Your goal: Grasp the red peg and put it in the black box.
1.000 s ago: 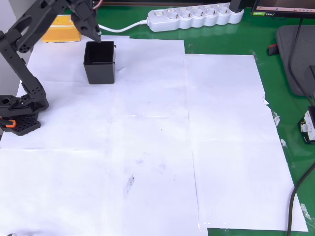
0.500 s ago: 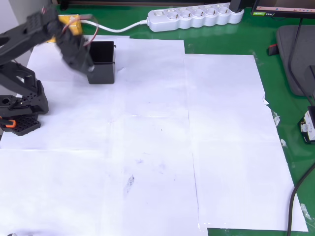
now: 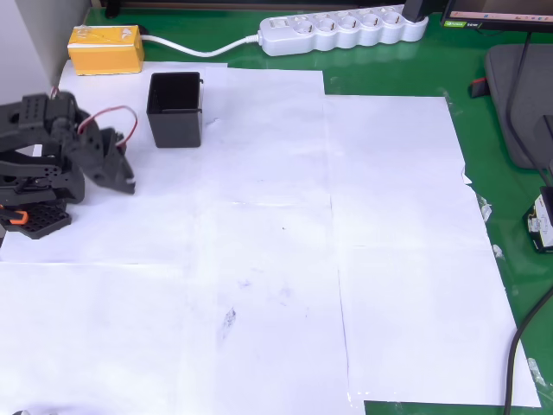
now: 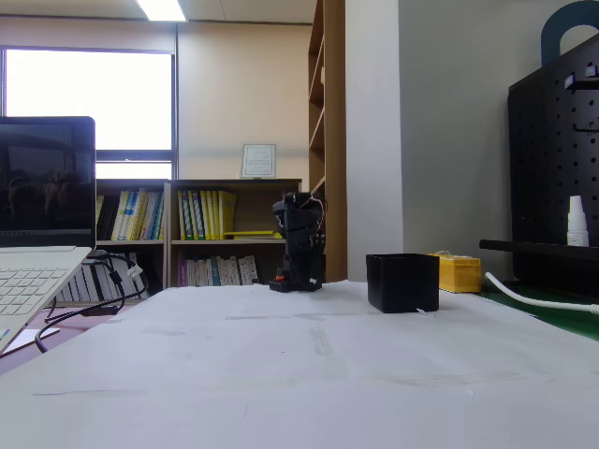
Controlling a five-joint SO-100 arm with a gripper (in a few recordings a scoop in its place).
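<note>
The black box [image 3: 175, 108] stands upright on the white paper at the upper left of the overhead view, and right of centre [image 4: 402, 282] in the fixed view. The red peg is hidden from both views. My gripper [image 3: 126, 180] sits folded back low over the paper, left of and below the box and apart from it. Its fingers look shut, with nothing visible between them. In the fixed view the folded arm [image 4: 298, 245] stands behind the paper, left of the box.
A yellow block [image 3: 105, 49] lies beyond the box, and a white power strip [image 3: 341, 30] runs along the top edge. The arm's base [image 3: 34, 207] sits at the left edge. A laptop [image 4: 33, 276] stands at the left of the fixed view.
The arm has pulled back from above the black box, swinging down and left, and now lies folded near its base. The box has not moved.
</note>
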